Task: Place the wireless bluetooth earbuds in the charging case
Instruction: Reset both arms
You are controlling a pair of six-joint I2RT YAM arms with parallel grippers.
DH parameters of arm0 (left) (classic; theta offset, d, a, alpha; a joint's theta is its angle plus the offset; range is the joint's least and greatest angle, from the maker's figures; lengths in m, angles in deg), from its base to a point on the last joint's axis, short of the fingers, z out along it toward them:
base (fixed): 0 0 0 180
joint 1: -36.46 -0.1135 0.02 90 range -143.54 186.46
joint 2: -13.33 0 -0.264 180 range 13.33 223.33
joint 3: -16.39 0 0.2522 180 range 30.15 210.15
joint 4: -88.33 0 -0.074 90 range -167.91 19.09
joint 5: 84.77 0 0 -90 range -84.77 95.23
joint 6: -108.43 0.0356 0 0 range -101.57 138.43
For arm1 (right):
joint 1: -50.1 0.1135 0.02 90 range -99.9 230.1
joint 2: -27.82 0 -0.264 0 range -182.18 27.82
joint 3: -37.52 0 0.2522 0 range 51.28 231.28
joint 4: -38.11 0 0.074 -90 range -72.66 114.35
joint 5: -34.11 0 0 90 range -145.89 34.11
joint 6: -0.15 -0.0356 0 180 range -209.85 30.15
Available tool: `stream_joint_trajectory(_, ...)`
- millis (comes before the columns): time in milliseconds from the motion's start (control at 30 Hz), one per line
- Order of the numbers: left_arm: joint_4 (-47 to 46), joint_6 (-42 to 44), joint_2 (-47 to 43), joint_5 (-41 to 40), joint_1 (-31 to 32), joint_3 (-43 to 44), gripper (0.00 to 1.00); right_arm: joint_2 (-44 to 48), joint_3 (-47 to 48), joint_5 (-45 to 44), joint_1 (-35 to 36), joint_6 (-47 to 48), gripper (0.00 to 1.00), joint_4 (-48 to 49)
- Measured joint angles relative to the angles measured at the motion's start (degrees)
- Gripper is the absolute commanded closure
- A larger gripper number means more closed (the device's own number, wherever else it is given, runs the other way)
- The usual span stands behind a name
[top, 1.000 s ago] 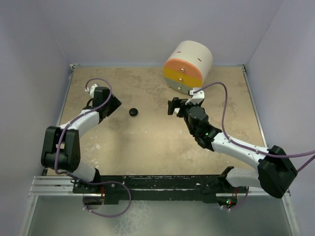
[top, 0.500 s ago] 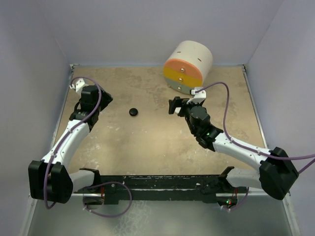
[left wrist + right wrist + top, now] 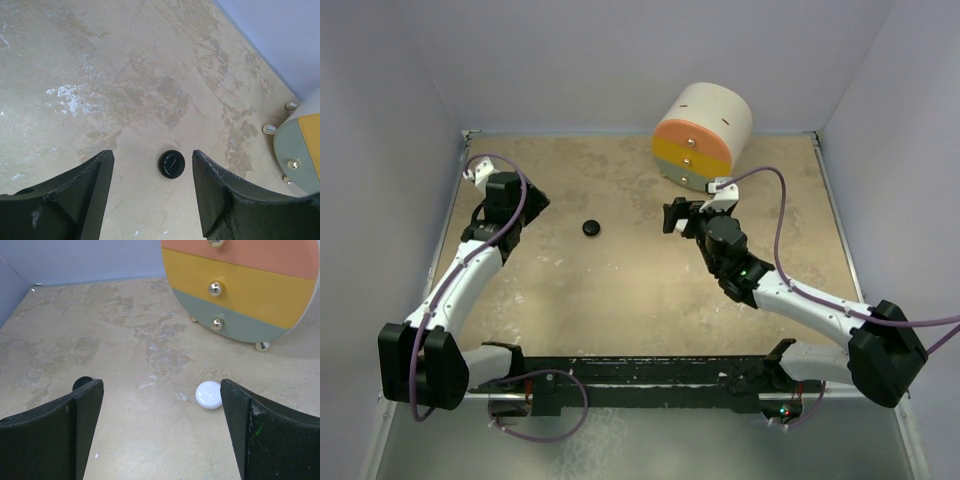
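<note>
The charging case point(image 3: 590, 228) is a small glossy black puck lying flat on the tan table. In the left wrist view the case point(image 3: 171, 163) lies ahead of my left gripper point(image 3: 151, 155), in line with the gap but untouched. My left gripper point(image 3: 532, 200) is open and empty, to the left of the case. My right gripper point(image 3: 161, 385) is open wide and empty. A small white glossy rounded piece point(image 3: 208, 394) lies just ahead of its right finger point(image 3: 260, 435). The top view hides only part of this piece under my right gripper point(image 3: 670, 216).
A cream cylindrical drawer unit point(image 3: 702, 135) with orange, yellow and grey-green fronts stands at the back, close behind my right gripper. Its knobbed drawers point(image 3: 235, 285) fill the top of the right wrist view. Pale walls enclose the table on three sides.
My left arm has swung out to the left, taking its gripper further from the case, and the jaws have opened a little wider. The right arm has barely moved.
</note>
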Motion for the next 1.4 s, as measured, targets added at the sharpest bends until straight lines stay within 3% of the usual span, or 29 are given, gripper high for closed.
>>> stream_joint_trajectory(1400, 0.5, 0.0, 0.0, 0.0, 0.0, 0.0, 0.38, 0.7, 0.0, 0.0, 0.0, 0.0, 0.0, -1.5)
